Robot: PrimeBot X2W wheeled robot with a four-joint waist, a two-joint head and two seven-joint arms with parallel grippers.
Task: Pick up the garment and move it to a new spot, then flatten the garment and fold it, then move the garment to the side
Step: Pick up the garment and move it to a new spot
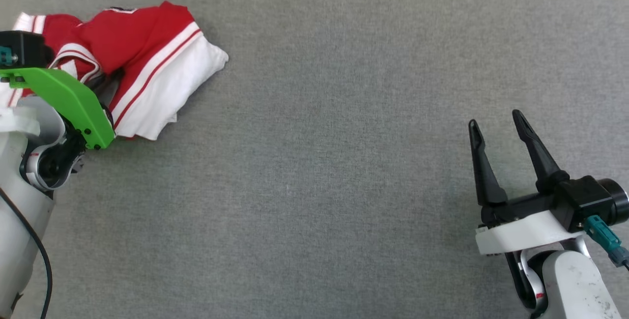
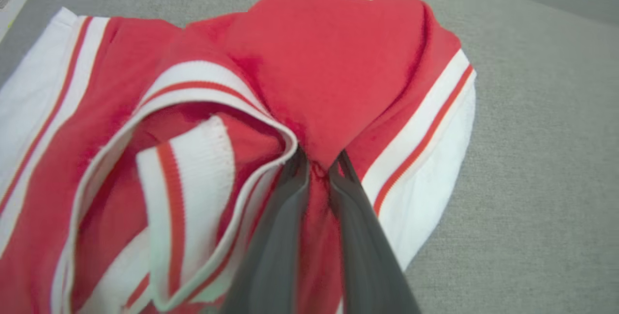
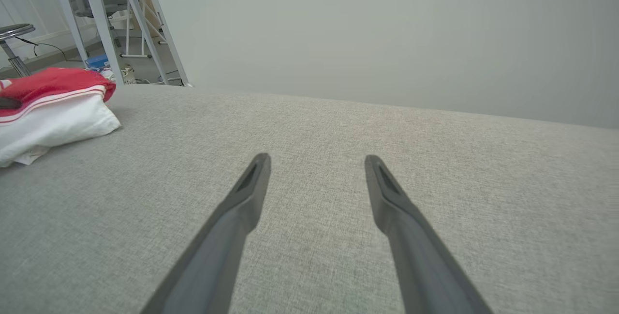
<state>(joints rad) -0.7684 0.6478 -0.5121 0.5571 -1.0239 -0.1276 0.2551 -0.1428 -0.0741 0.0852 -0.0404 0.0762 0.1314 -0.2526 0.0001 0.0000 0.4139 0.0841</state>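
1. Garment [image 1: 147, 48] lies bunched in a heap at the far left of the gray cloth-covered bench [image 1: 319, 171] in the head view. Its red body is uppermost, and a white sleeve with red-and-white striped trim spreads out on the heap's right side.
2. Left gripper [image 2: 318, 161] is at the near-left part of the heap. In the left wrist view its two dark fingers [image 2: 278, 236] stand narrow, almost together, with a fold of the garment's red cloth pinched between their tips.
3. Striped neck trim curls open just left of that pinch in the left wrist view. To the right, the white sleeve rests on the bench.
4. In the head view, the green bracket [image 1: 69, 102] on the left wrist covers the near-left edge of the heap, and the dark fingers show just past its upper right side.
5. Whether the pinched fold is raised off the bench cannot be told. The rest of the heap rests on the bench.
6. Right gripper [image 1: 496, 120] sits at the lower right of the head view, well apart from the garment. Its fingers are spread wide over bare bench.
7. In the right wrist view those two fingers are wide apart above the gray cloth. The garment shows at the far left, with white sleeve nearest and red cloth above.
8. Past the bench's far edge in that view stand a pale wall [image 3: 387, 38], white metal frame legs [image 3: 99, 19] and a round stool [image 3: 14, 31].
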